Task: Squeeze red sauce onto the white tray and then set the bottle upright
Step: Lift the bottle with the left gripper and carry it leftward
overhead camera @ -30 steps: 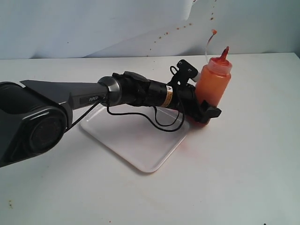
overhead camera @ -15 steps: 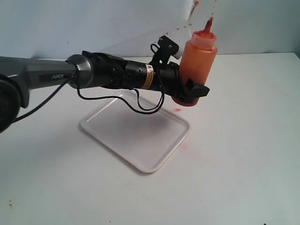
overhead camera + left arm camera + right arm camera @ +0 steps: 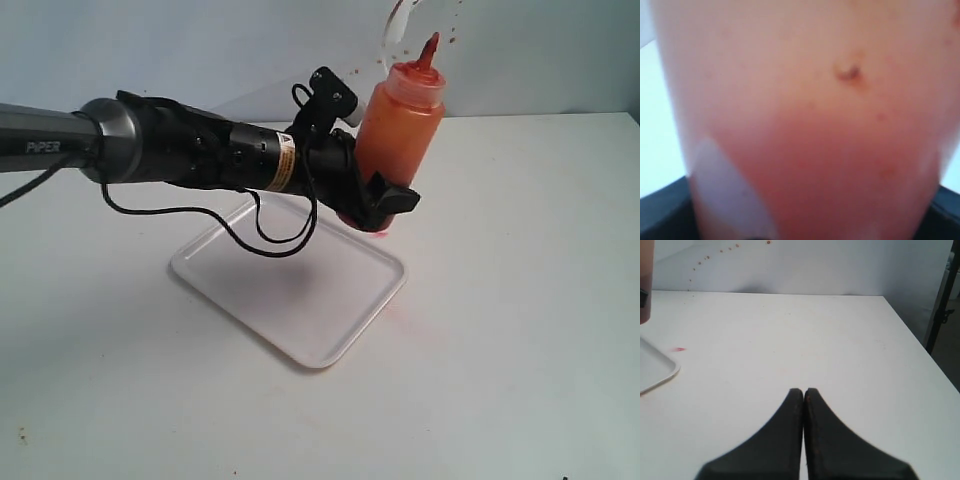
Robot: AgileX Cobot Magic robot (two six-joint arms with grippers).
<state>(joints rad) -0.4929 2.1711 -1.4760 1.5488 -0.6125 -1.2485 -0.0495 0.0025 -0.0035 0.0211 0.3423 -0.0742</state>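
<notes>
Many red specks (image 3: 453,38) on wall (image 3: 200,50); white table (image 3: 520,340) stained beside tray (image 3: 300,305); left gripper (image 3: 378,205) clasps bottle (image 3: 400,125); right gripper (image 3: 804,392) closed, empty.

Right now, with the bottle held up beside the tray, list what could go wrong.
1. The left fingers grip the bottle low, near its base; tipped to pour, it could pivot or slip out.
2. It hangs near the white tray's far edge, and the nozzle looks uncapped, so a squeeze here may land sauce on the table. Red specks on the backdrop suggest that it can spray.
</notes>
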